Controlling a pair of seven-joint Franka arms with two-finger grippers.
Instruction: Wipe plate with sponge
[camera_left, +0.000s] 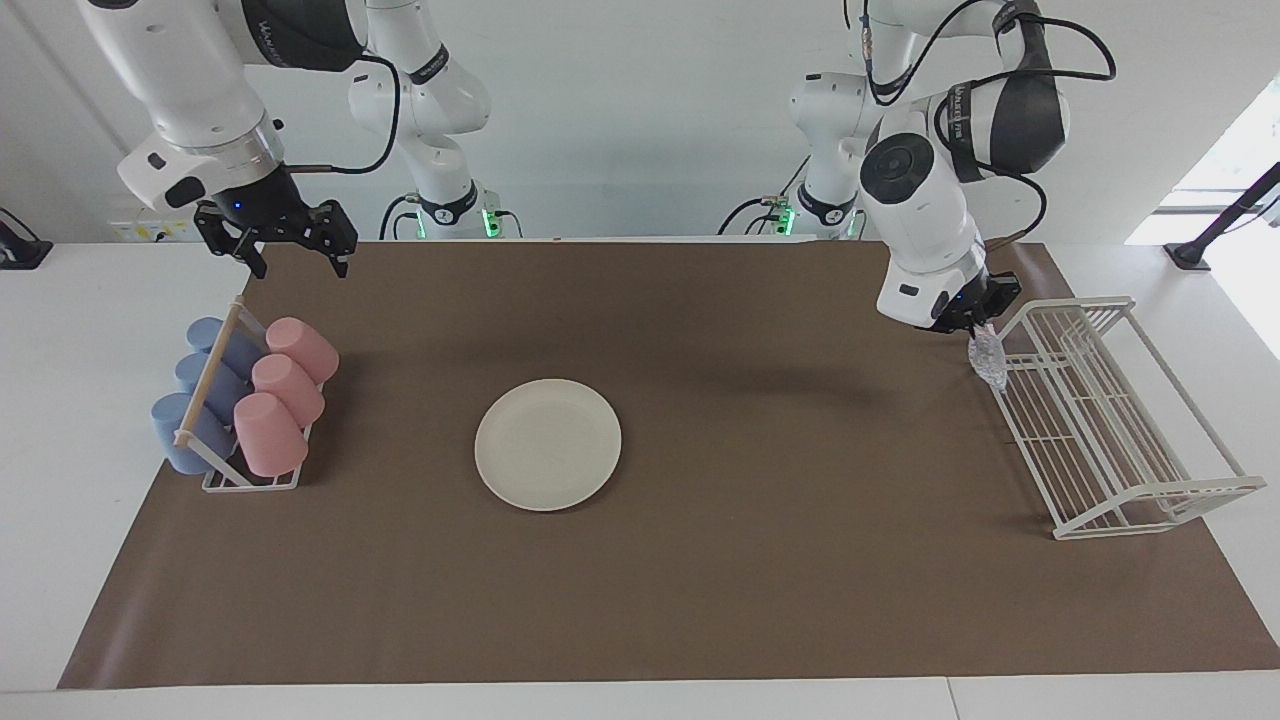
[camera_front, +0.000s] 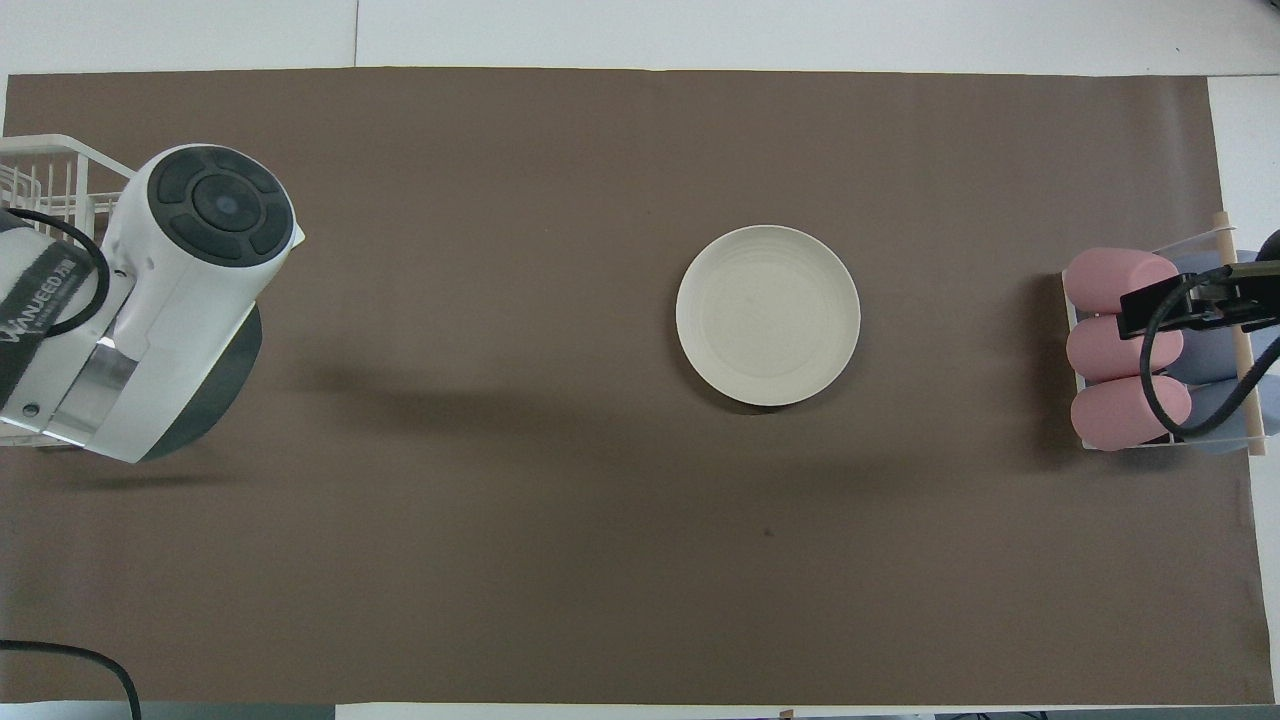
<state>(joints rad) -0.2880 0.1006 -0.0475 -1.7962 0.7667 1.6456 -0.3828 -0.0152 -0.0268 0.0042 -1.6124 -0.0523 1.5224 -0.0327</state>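
Note:
The cream plate (camera_left: 548, 444) (camera_front: 768, 315) lies flat in the middle of the brown mat, with nothing on it. My left gripper (camera_left: 978, 328) is shut on the top of the silvery sponge (camera_left: 988, 362). The sponge hangs down at the corner of the white wire rack (camera_left: 1100, 420), well away from the plate toward the left arm's end. In the overhead view the left arm's body hides both hand and sponge. My right gripper (camera_left: 297, 262) is open and holds nothing, raised over the mat's edge by the cup holder.
A wire holder with pink and blue cups (camera_left: 240, 400) (camera_front: 1130, 350) stands at the right arm's end of the mat. The white wire rack (camera_front: 50, 180) stands at the left arm's end. Bare brown mat (camera_left: 700, 580) surrounds the plate.

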